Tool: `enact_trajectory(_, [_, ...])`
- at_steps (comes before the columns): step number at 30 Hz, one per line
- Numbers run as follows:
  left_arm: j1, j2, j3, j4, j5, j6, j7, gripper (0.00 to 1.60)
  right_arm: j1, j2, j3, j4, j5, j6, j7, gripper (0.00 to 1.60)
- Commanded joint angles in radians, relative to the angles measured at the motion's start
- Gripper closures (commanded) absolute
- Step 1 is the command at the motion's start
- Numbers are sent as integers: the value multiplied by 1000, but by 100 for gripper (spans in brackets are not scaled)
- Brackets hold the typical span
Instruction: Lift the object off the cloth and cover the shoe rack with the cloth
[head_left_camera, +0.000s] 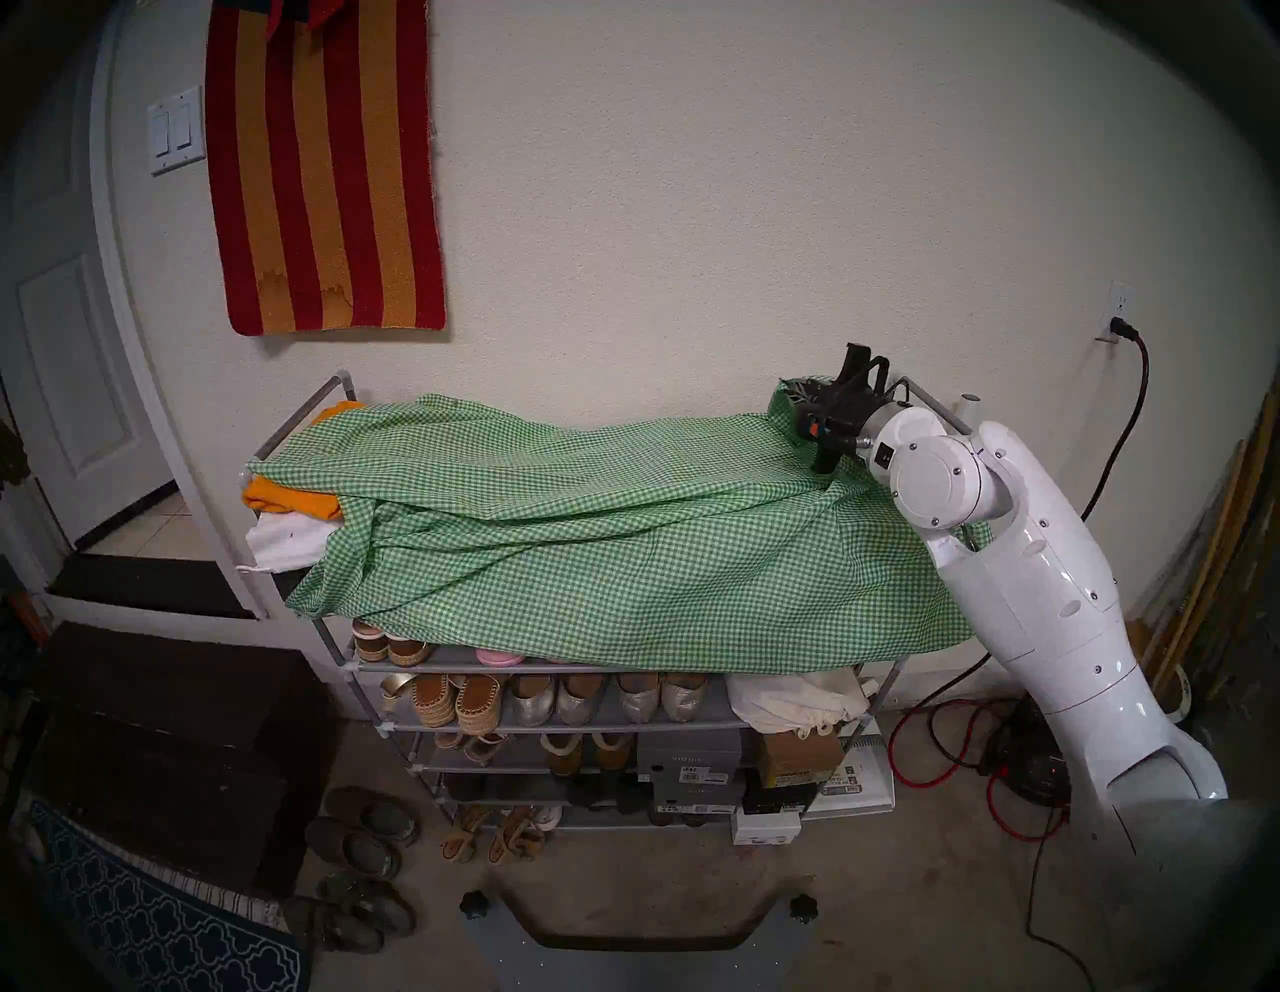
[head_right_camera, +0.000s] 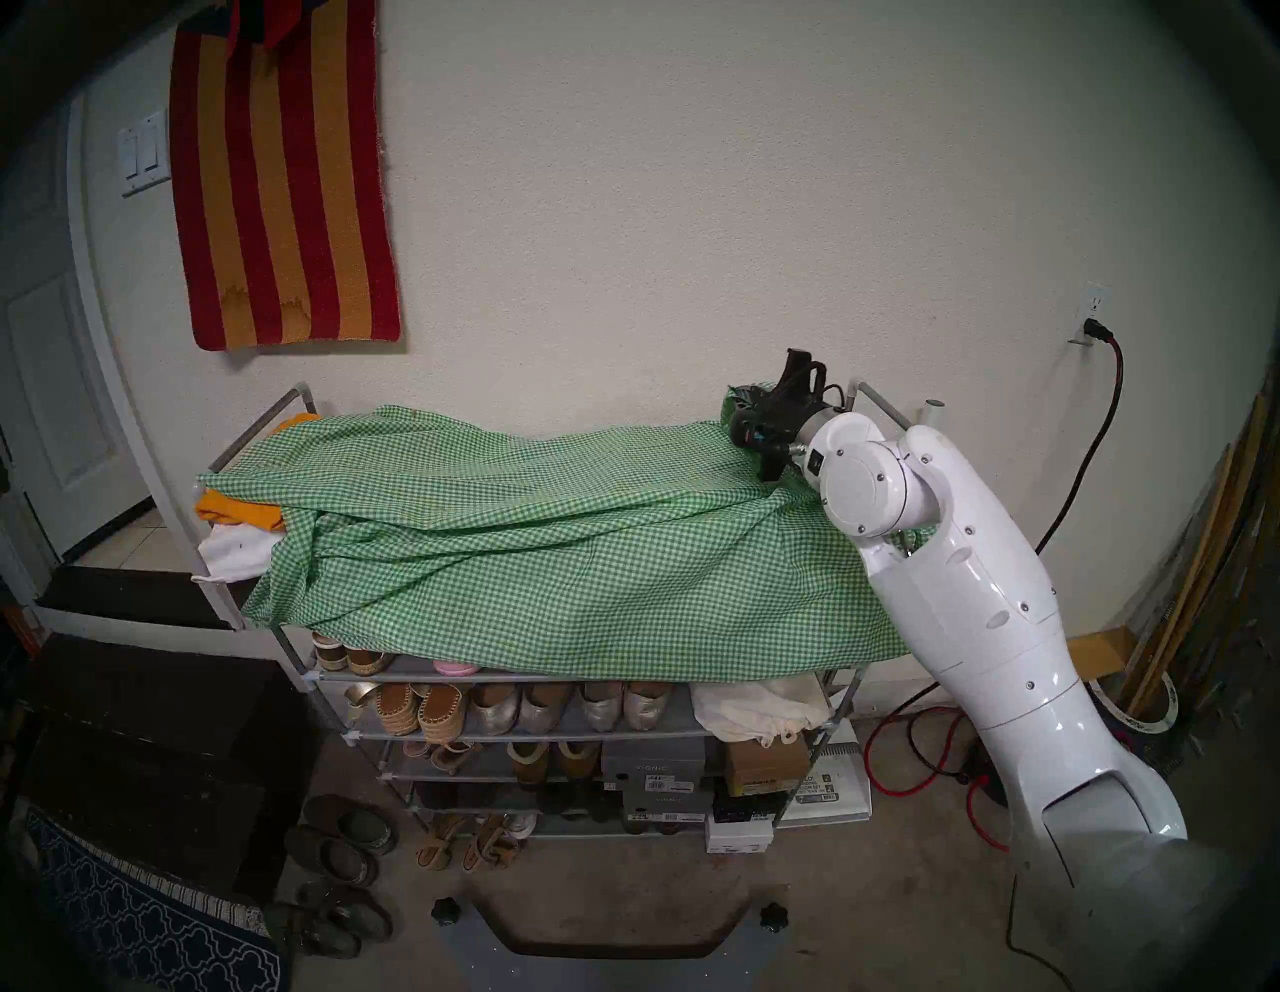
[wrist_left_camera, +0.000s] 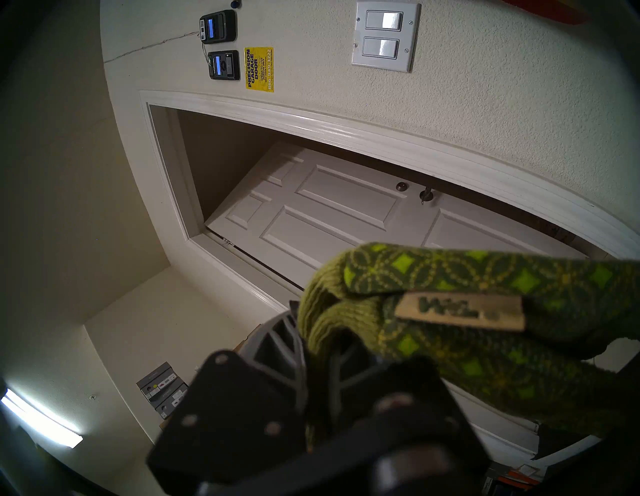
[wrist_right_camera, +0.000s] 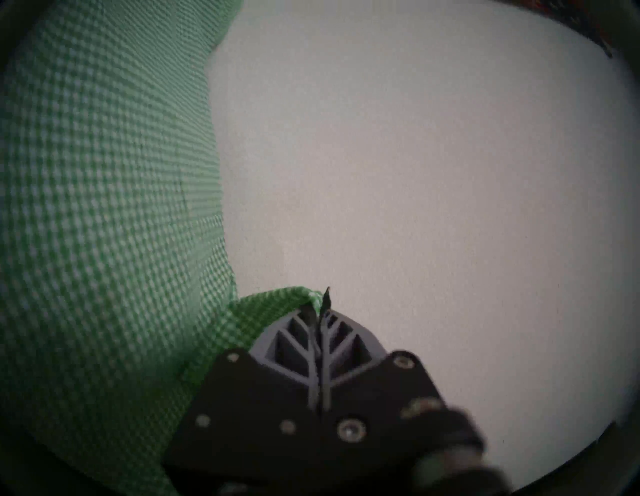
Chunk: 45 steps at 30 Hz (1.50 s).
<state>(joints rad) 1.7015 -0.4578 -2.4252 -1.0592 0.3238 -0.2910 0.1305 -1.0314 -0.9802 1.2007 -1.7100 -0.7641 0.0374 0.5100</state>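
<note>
Head view, cloth (head_left_camera: 609, 547): draped over the shoe rack (head_left_camera: 526, 724) top, lower tiers exposed.
Right gripper (wrist_right_camera: 317, 313): closed on the cloth corner, at the rack's right rear rail.
Left gripper (wrist_left_camera: 320, 356): clamped on the gloves (wrist_left_camera: 478, 322), beside the door (wrist_left_camera: 346, 207).

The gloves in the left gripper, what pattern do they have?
Olive-green gloves with a yellow-green geometric diamond pattern and plain ribbed cuffs, clearest in the left wrist view.

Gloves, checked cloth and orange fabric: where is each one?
gloves (wrist_left_camera: 485, 311): left wrist view, on the patterned fabric near the tag.
checked cloth (head_left_camera: 623, 547): head stereo left view, on its draped middle.
orange fabric (head_left_camera: 291, 500): head stereo left view, on the folded edge showing beside the cloth.
</note>
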Motion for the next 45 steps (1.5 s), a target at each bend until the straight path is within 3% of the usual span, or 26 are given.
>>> enact_trajectory(1, [-1,1,-3,-1,-1,-2,1,160,-71,77,-12,-101,25,-68,50,160])
enact_trajectory(15, [-9,-2,-2,-1,6,-1,-3,160,-257,268,82,-341,49,-141,122,160])
enact_trajectory(24, [-14,-4,-2,-1,10,-1,-5,160,-366,374,143,-396,70,-189,177,160])
enact_trajectory(25, [-15,-4,-2,-1,10,-1,-5,160,-357,365,141,-391,70,-196,187,160])
enact_trajectory(26, [-15,-4,-2,-1,11,-1,-6,160,-392,400,152,-405,77,-202,188,160])
enact_trajectory(27, [-16,-4,-2,-1,11,-1,-6,160,-381,389,145,-401,78,-215,199,160])
enact_trajectory(32, [-19,-5,-2,-1,14,-1,-7,160,-439,451,104,-418,85,-262,241,160])
enact_trajectory(33, [-22,-6,-2,-1,17,-1,-9,160,-531,516,102,-437,103,-290,244,160])
enact_trajectory(38, [-22,-6,-2,-1,17,-1,-9,160,-531,516,102,-437,103,-290,244,160])
enact_trajectory(39, [-24,-7,-1,-1,17,-1,-10,160,-498,523,35,-414,107,-311,261,160])
enact_trajectory(45, [-24,-7,-1,-1,17,-1,-10,160,-511,529,28,-410,107,-318,261,160])
